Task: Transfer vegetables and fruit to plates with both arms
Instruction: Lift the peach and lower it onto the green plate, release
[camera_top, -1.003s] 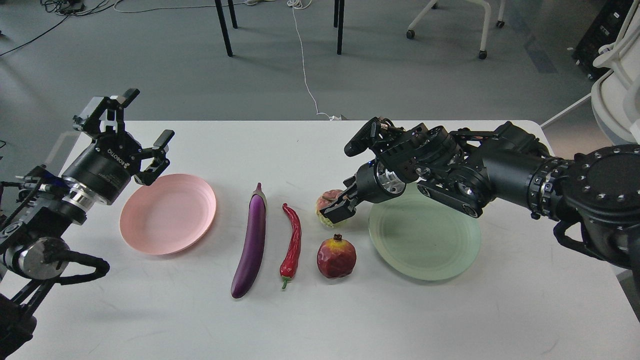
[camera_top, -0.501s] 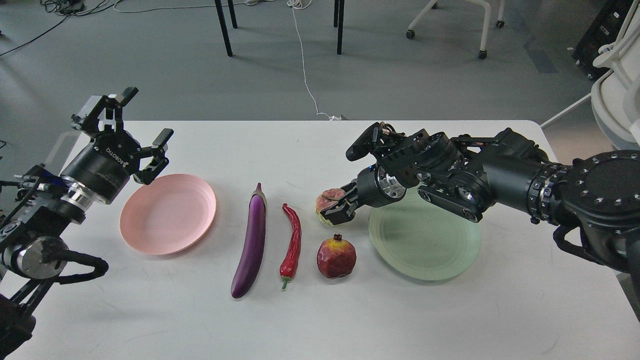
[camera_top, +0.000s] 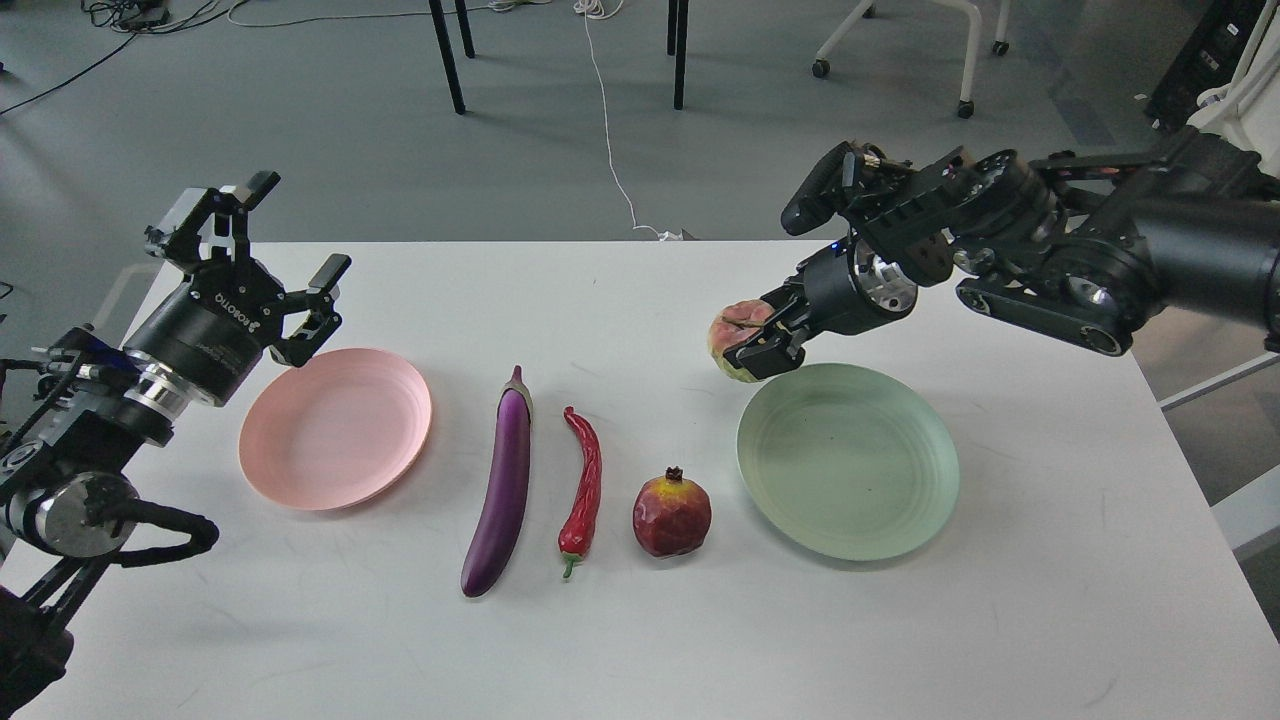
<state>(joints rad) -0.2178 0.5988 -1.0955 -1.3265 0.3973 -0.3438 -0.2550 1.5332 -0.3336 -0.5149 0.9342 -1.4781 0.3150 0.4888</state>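
Nearest on the plain white worktop (camera_top: 640, 640) a row of produce lies side by side. The long glossy purple eggplant with a brownish cap (camera_top: 503, 484) runs near to far, cap at the far end. Just right of it, not touching, is the slender curved red chili pepper (camera_top: 584, 478), its green stem pointing to the near edge. Right again sits the round dark red pomegranate with a small crown (camera_top: 672, 513), its skin dimpled.

Flanking the row are two matte shallow plates: the smaller pale pink plate (camera_top: 336, 427) at left and the larger pale green plate (camera_top: 848, 460) at right, both holding nothing.

Farther back and raised off the worktop, the right gripper (camera_top: 752, 345) pinches the wrinkled yellow-green, pink-blushed round fruit (camera_top: 734, 331). The fruit hangs just beyond the green plate's far left rim, so the plate's centre lies to the right and nearer from it. By my judgement that short carry and a lowering is what placing it needs.

At far left, the left gripper (camera_top: 285, 262) hovers with its fingers spread wide, holding nothing, above the pink plate's far left edge. It is the nearer arm to the eggplant.
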